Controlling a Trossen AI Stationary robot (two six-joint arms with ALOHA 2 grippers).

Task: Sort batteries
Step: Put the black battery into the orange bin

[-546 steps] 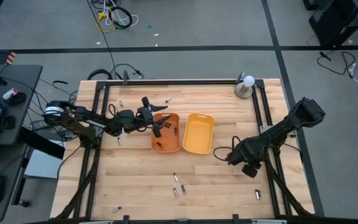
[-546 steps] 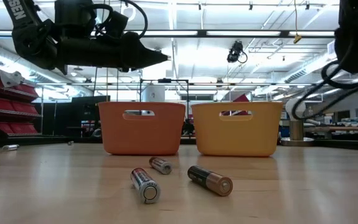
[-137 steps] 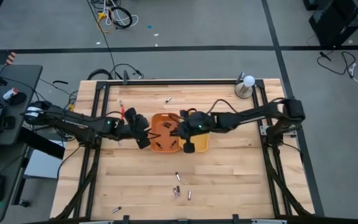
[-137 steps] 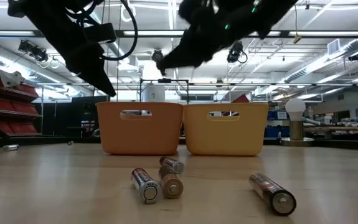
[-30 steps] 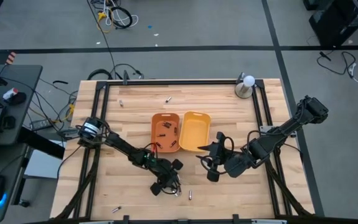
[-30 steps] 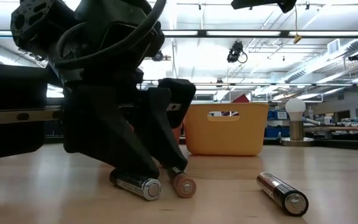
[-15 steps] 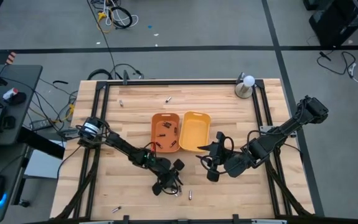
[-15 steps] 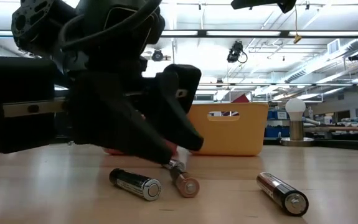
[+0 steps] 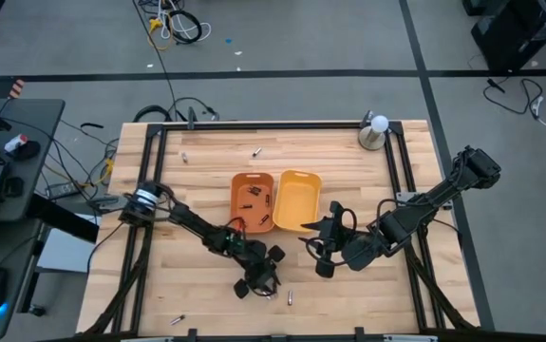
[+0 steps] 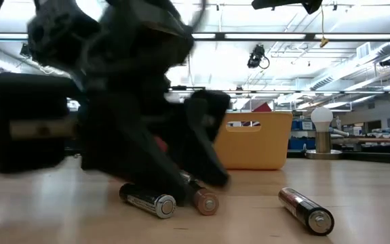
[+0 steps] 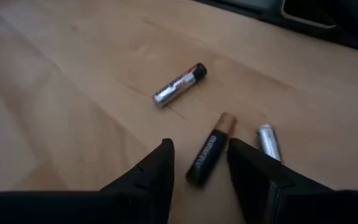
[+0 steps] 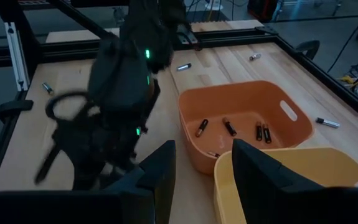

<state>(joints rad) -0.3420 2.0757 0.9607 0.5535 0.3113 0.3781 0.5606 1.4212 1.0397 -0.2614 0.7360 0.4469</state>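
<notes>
My left gripper point(image 9: 263, 278) is low over the table's near middle, open, pointing down at a slant. In the left wrist view a dark battery with a copper end point(image 11: 208, 149) lies on the wood between its fingers point(image 11: 161, 167), apart from both. A silvery battery point(image 11: 268, 142) lies just beside it, and a third battery point(image 11: 179, 85) lies farther off. The low view shows the same three batteries point(image 10: 147, 201) point(image 10: 205, 201) point(image 10: 308, 210). My right gripper point(image 9: 322, 249) hangs open and empty above the table, near the yellow tray point(image 9: 297, 200).
The orange tray point(image 9: 253, 201) holds several batteries point(image 12: 228, 127) and stands against the yellow tray. Loose batteries lie at the far side point(image 9: 256, 151) point(image 9: 184, 158) and near the front left point(image 9: 177, 320). A metal cup with a white ball point(image 9: 375, 131) stands at the far right corner.
My left gripper has swung down to the table's near middle, low over the batteries, and now stands around the copper-ended one. Some batteries have moved, and the orange tray holds more than before.
</notes>
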